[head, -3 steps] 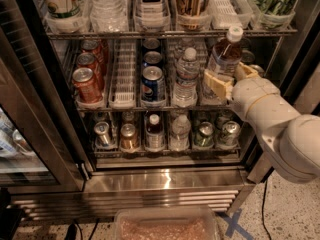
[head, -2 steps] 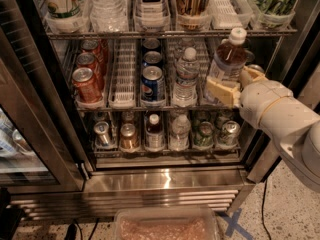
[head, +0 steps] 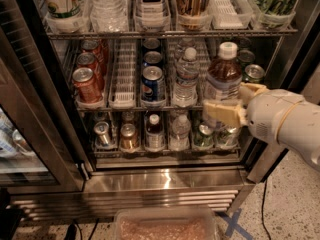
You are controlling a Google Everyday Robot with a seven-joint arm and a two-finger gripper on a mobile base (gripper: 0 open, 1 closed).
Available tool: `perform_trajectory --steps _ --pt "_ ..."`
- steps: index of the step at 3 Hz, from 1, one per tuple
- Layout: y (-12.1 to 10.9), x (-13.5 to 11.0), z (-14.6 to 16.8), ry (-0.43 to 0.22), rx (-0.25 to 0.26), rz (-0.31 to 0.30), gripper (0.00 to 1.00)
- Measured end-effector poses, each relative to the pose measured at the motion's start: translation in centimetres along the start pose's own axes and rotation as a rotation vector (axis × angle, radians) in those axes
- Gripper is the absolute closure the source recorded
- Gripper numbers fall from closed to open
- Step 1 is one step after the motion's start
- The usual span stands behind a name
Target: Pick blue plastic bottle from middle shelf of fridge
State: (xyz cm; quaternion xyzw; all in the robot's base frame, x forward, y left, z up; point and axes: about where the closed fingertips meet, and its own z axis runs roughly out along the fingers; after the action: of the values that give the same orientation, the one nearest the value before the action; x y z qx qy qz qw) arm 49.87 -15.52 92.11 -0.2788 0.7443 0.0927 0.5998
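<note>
The blue plastic bottle holds amber-brown drink, with a white cap and a pale label. It sits at the right end of the middle shelf of the fridge, tilted a little and ahead of the cans. My gripper comes in from the right and is shut on the bottle's lower body. One cream finger crosses its front and the other finger is at its right side. The bottle's base is hidden behind the finger.
On the middle shelf stand red cans, a blue Pepsi can, a clear water bottle and green cans. Small cans and bottles line the lower shelf. The open door stands left. A bin lies below.
The gripper and the bottle it holds have shifted outward from the shelf, toward the camera. The other cans and bottles have not moved.
</note>
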Motion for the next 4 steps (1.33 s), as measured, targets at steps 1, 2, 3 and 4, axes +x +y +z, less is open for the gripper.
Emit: perform_trajectory --steps 1,2,3,4 --pt "1.8 0.3 -0.3 0.012 -0.071 0.003 1.00" --pt "2.3 0.0 -0.2 0.003 -0.083 -0.002 1.00" --pt "7.3 -1.3 0.7 -0.009 -0.227 -0.067 1.00" --pt "14.7 -3.3 1.0 -0.035 -0.442 -0.164 1.00"
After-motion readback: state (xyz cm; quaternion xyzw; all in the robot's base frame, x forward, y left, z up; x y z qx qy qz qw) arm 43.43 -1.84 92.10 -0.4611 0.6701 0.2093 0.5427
